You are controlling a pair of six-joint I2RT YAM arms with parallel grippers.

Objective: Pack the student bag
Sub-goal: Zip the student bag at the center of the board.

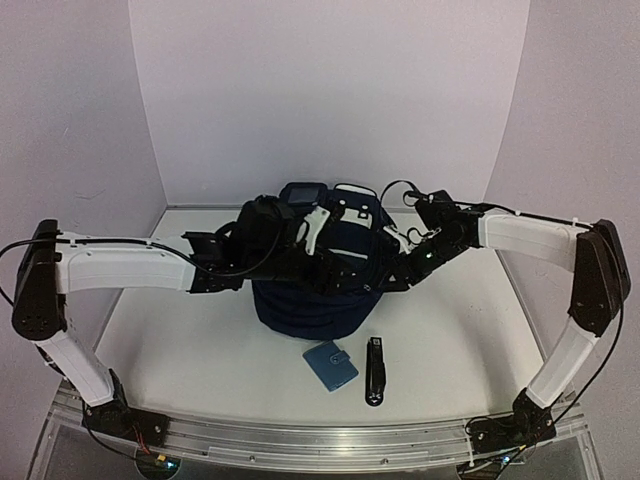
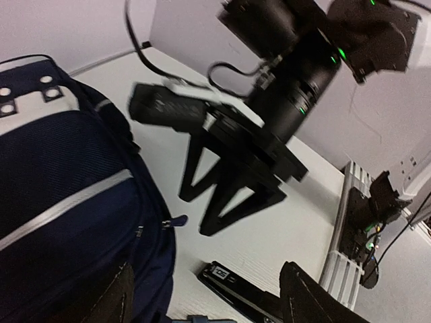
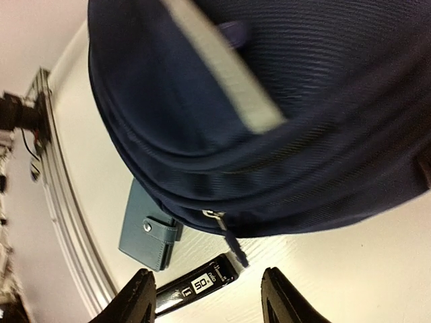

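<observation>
The student bag (image 1: pixel 305 300), dark navy with thin pale stripes and white patches at its top, stands mid-table. It fills the left of the left wrist view (image 2: pixel 60 195) and the top of the right wrist view (image 3: pixel 283 114). My left gripper (image 1: pixel 300 262) is over the bag's middle. Its jaws (image 2: pixel 209 282) are open, with nothing between them. My right gripper (image 1: pixel 385 280) hangs by the bag's right side. It is open (image 3: pixel 207 276) above the table, close to a zipper pull (image 3: pixel 236 252) and empty.
A light-blue snap wallet (image 1: pixel 330 365) (image 3: pixel 148 225) lies in front of the bag. Beside it lies a slim black case marked 50 (image 1: pixel 375 370) (image 3: pixel 195 286) (image 2: pixel 236 289). The right arm's fingers (image 2: pixel 229 188) cross the left wrist view. White walls enclose the table; a metal rail (image 1: pixel 320 445) runs along its near edge.
</observation>
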